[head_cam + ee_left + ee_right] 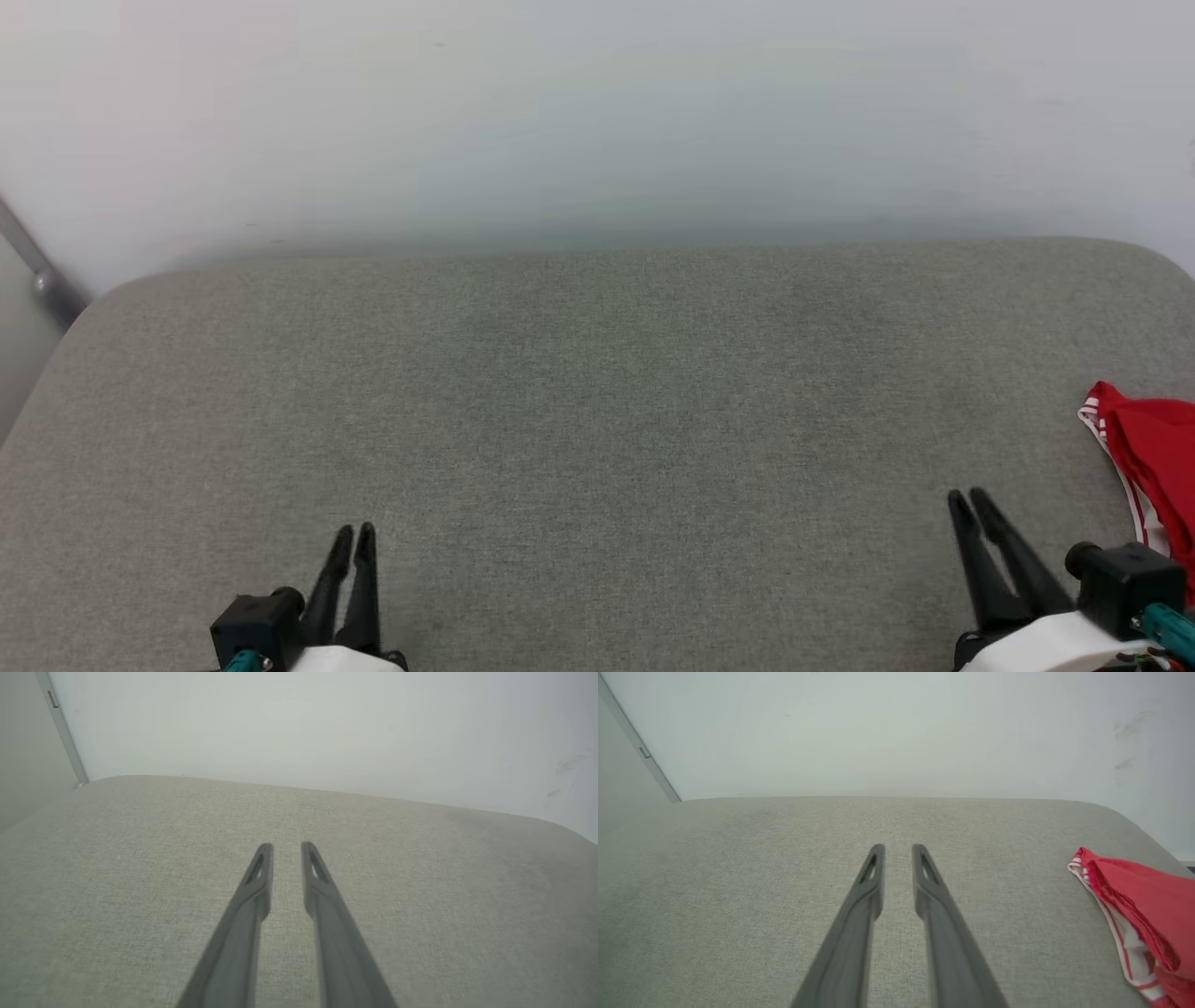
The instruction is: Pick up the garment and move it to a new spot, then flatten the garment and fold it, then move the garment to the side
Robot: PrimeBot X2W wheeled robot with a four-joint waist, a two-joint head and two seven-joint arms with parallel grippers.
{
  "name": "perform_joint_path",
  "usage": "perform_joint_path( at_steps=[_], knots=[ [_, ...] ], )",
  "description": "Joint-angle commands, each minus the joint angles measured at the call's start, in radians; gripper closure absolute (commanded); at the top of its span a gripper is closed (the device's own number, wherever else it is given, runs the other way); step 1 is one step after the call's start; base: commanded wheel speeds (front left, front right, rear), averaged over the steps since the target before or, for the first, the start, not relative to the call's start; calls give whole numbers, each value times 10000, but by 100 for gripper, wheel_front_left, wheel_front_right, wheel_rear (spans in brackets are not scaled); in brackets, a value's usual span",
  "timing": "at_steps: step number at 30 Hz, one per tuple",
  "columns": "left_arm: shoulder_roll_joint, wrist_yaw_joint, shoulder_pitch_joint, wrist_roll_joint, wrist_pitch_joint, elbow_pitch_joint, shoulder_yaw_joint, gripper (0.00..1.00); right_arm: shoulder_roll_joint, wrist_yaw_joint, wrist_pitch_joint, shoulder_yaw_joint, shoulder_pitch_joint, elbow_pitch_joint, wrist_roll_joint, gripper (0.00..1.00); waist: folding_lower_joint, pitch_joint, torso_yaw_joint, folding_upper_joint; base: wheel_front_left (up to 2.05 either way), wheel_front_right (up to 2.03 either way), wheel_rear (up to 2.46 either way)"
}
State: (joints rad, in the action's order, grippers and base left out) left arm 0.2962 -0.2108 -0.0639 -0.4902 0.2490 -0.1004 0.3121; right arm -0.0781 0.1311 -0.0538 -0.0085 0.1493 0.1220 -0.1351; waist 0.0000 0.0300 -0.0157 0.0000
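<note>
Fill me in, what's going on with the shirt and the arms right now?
Neither arm is handling anything. The left gripper and the right gripper hover over the grey padded surface, fingers slightly apart and empty. The red garment lies at the surface's right edge, beside the right gripper but untouched, partly cut off by the picture. What shows looks bunched rather than flat.

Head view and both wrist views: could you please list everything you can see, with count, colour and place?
garment: one, bright red with red-white striped trim, bunched at the cushion's right edge, partly out of frame
cushion: one, grey fabric, spread under both grippers
wall: one, pale, behind the cushion
metal strip: one, grey, slanting at far left
left gripper: one, dark fingers slightly apart, empty, lower left
right gripper: one, dark fingers slightly apart, empty, lower right, beside the garment but apart from it
</note>
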Motion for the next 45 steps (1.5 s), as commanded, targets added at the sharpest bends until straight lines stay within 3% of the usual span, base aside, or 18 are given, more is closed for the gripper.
perform_joint_path(
  at_steps=[1, 19, 45],
  knots=[
    [-4, 67, 72, -217, -26, 114, -98, 100, 4, 0, 47, 17, -38, 79, -261, 100, 0, -4, 2, 0, 0, 0, 0],
    [-496, 854, 506, -2912, -804, -289, -994, 100, -73, -1, 2, -91, -688, -814, -3882, 100, 0, -51, 24, 0, 0, 0, 0],
    [-1123, 1795, 981, -5968, -1742, -702, -2076, 100, -76, -2, -77, -273, -1383, -1819, -7917, 100, 0, -122, 58, 0, 0, 0, 0]
  ],
)
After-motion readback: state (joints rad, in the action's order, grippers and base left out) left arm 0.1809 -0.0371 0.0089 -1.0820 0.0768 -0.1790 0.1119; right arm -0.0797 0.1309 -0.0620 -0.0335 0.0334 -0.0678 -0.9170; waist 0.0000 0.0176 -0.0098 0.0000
